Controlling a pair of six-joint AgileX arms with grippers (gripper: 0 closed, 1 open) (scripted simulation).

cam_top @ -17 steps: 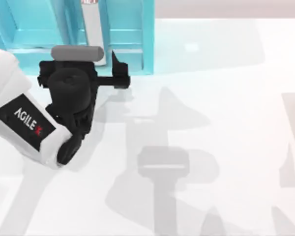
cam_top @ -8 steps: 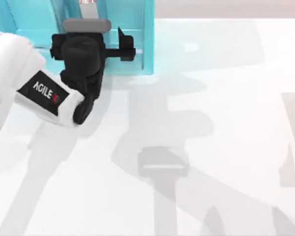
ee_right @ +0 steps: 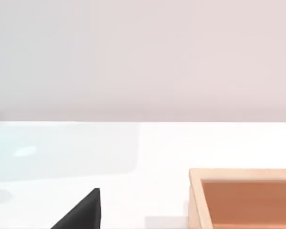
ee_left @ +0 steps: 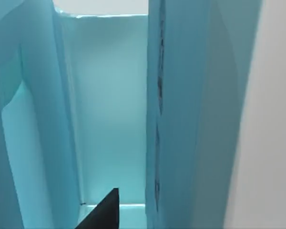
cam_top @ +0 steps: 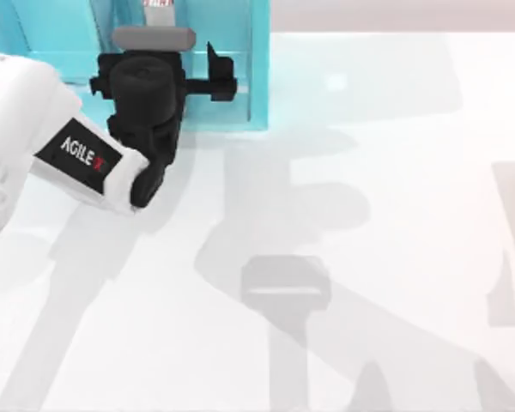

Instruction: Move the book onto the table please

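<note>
Spreading wide and glossy white, the surface (cam_top: pixel 369 172) carries a tall turquoise compartmented shelf (cam_top: pixel 259 69) at its far left edge. Left hand (cam_top: pixel 208 73) — black, two-fingered — reaches into the shelf; whether its fingers are spread, I cannot tell. White hardback book (cam_top: pixel 158 17) stands upright inside the shelf, just beyond the hand.

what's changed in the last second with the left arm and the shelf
The left gripper moved from just in front of the turquoise shelf toward the far edge of the table, into the shelf's opening beside the book. Nothing was visibly grasped or released. Shelf and book stayed put.
</note>
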